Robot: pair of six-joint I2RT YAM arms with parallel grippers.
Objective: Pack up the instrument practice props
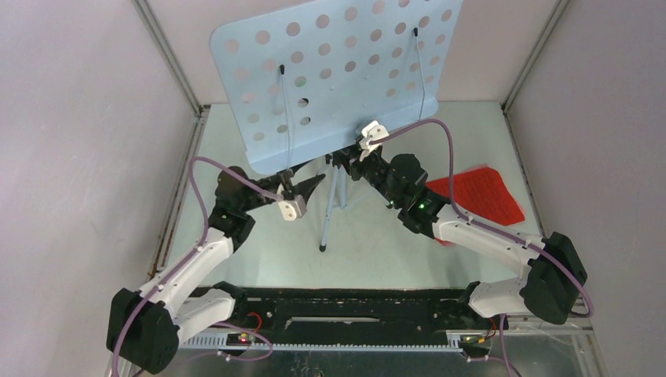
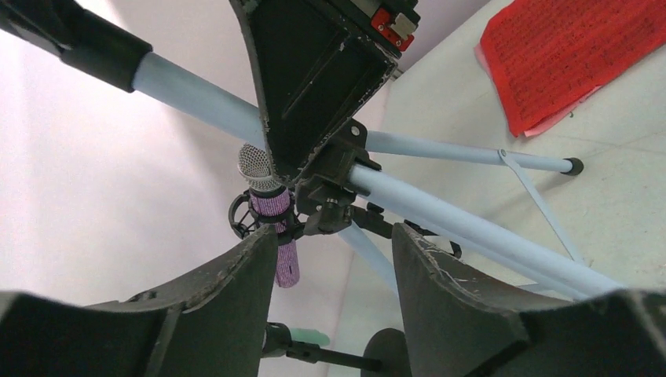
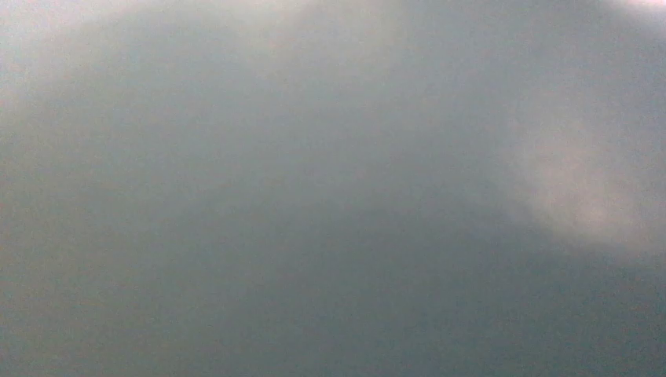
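On the top feed my left gripper (image 1: 305, 185) sits below the lower left edge of the desk (image 1: 338, 71), just beside the tripod (image 1: 333, 206). Its wrist feed shows the jaws standing apart with nothing between the fingers (image 2: 220, 306). Through the gap I see the tripod's hub.

Just left of the hub, a purple mic (image 2: 276, 220) sits in a black mount (image 2: 238, 221), mesh head uppermost in that view. Lower down, a mint mic (image 2: 314, 338) pokes out, mostly hidden behind my fingers. A black wedge (image 2: 314, 78) comes down onto the hub and is cut off by the frame. I cannot tell what it belongs to.

The desk stands tilted on the tripod mid-table. From above it covers the hub and both mics, and only the legs show.

My right gripper (image 1: 351, 157) reaches to the desk's lower edge with its tips hidden, so I cannot tell whether it grips anything. Its wrist feed is a grey blur.

Right of the tripod, a red sheet (image 1: 481, 192) lies flat on the table (image 1: 259, 251), partly under the right arm. A pink sheet (image 2: 559, 119) peeks from beneath it.
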